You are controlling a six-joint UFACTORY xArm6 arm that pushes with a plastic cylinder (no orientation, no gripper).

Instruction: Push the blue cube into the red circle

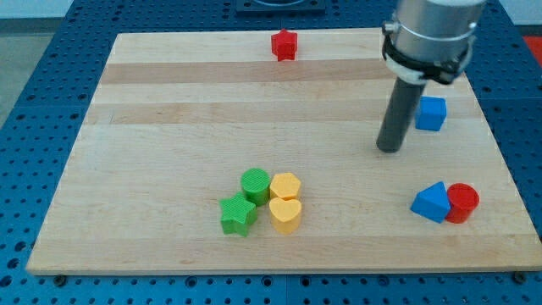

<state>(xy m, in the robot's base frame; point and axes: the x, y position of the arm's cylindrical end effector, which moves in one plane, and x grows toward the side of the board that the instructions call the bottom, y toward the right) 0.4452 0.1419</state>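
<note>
One dark rod ends in my tip, resting on the desk toward its right edge; the arm has no gripper, so nothing is held. The blue cube sits just right of the rod, apart from it. Near the bottom right corner, the red circle touches a blue triangular block. Green and yellow blocks cluster at the bottom edge.

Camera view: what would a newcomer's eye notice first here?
First, the dark rod at the view's upper right, my tip just left of the blue cube. Then the red circle touching a blue triangular block at lower right, and the green and yellow cluster at bottom centre.
</note>
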